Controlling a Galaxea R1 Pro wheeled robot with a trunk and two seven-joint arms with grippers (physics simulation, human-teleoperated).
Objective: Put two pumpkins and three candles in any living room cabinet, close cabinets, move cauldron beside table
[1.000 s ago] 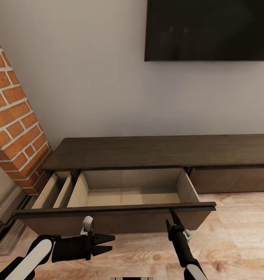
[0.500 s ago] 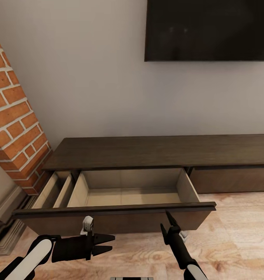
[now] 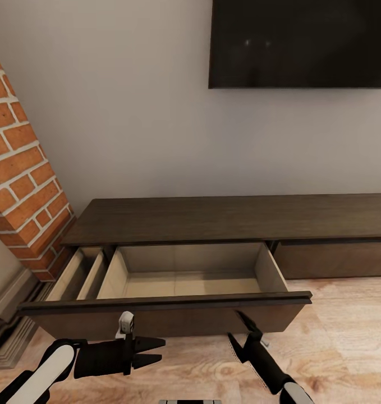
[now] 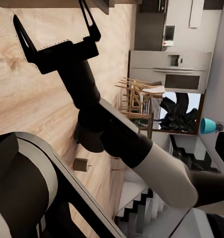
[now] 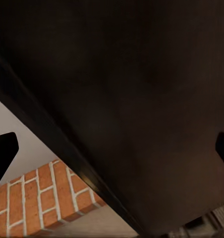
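1. The cabinet (image 3: pixel 224 220), a long low dark wooden TV console, stood against the wall under the dark TV screen (image 3: pixel 301 42). Its left drawer (image 3: pixel 173 306) was pulled far out, and the pale interior looked empty.
2. No pumpkin and no candle was visible in the drawer or in either gripper, so I judge that the loading was not begun.
3. The right gripper (image 3: pixel 239 330) was just in front of the drawer front, near its right part, fingers spread wide and holding nothing.
4. The left gripper (image 3: pixel 156 349) hung low over the wooden floor (image 3: pixel 347 342), also open and empty, pointing sideways toward the right arm.
5. If the step was to free the drawer, the fingers should leave the panel straight, without pushing it, so that the drawer stays open for loading.
6. The left wrist view showed the right gripper's (image 4: pixel 55 29) two spread fingers clearly, and behind it a kitchen and a dining chair (image 4: pixel 137 94).
7. The right wrist view showed the dark drawer panel (image 5: pixel 132 99) very close, and the brick fireplace (image 5: pixel 37 198) beyond its edge.
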